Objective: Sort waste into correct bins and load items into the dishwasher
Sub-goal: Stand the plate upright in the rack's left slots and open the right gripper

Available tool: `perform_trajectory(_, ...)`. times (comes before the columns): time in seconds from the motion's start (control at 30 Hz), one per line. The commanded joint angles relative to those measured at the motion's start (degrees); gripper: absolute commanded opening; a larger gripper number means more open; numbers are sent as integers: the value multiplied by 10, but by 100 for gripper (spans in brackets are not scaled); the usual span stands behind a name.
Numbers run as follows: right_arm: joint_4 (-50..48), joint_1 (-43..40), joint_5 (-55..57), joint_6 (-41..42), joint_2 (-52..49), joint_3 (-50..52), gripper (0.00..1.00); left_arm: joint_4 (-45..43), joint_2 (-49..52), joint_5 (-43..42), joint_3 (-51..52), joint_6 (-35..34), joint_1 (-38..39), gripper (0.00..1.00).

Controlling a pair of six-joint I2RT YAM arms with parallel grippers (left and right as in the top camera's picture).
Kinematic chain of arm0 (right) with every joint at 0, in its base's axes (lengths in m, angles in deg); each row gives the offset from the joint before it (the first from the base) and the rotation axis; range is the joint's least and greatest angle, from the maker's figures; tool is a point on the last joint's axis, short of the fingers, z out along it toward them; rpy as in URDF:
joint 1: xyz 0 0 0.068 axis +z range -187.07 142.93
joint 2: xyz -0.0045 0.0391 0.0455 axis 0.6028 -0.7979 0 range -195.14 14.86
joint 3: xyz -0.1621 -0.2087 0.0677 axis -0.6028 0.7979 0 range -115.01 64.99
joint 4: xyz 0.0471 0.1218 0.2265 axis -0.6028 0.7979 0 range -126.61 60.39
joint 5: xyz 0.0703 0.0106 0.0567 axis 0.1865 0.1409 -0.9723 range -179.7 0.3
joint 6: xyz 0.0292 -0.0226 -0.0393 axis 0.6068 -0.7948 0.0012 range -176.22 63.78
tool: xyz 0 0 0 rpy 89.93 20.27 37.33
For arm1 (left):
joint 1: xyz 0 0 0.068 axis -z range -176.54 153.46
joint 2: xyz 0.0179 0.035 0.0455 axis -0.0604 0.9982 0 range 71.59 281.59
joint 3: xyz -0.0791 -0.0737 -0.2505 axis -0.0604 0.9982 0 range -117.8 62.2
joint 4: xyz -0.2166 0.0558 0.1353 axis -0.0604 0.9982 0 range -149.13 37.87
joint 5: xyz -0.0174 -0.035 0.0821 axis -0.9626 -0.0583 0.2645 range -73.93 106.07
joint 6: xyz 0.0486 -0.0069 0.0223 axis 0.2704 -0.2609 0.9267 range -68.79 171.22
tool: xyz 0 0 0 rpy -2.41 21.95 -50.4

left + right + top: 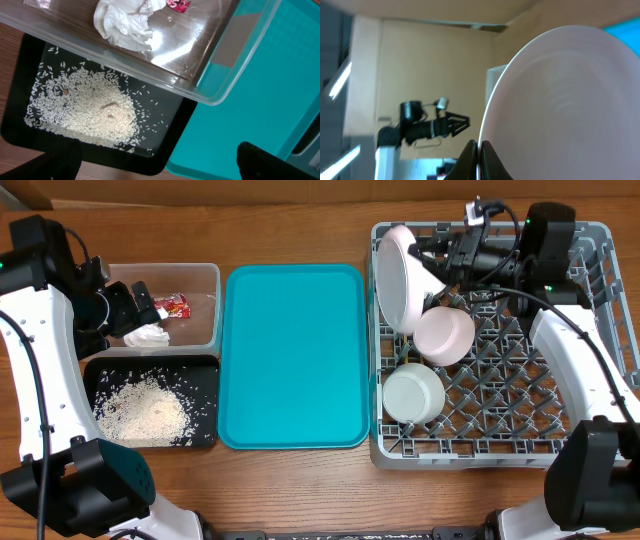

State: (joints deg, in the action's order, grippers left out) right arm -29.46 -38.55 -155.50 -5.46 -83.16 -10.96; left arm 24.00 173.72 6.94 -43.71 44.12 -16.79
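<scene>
We saw the plate (396,275) standing on edge in the rack's (480,435) far left corner, its rim pinched by the right jaws. The left jaws hung released over the clear tub (205,272) holding napkin (147,336) and wrapper (176,305). Rice (140,410) lay in the black tray (202,375).

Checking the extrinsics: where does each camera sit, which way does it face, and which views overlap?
Overhead: fixed above the table, facing straight down on teal tray, clear tub, black tray, dish rack; left arm and right arm show.
Left wrist: above clear tub and black tray, facing down at napkin and rice; open left end effector, fingertips at bottom edge.
Right wrist: at the dish rack, facing sideways along the plate; right end effector shut on its rim.
Shared: overhead and left wrist both see napkin and rice.
</scene>
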Motion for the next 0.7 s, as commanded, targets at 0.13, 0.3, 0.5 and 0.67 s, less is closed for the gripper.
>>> perform_trajectory(0.13,103,0,130,-59,2,2,4,0,-2,3,-9,-2,4,100)
perform_trajectory(0.3,103,0,135,-59,2,9,4,0,-2,3,-9,-2,4,100)
perform_trajectory(0.5,113,0,135,-96,2,9,17,0,-2,3,-9,-2,4,100)
perform_trajectory(0.67,130,0,135,-130,2,9,23,0,-2,3,-9,-2,4,100)
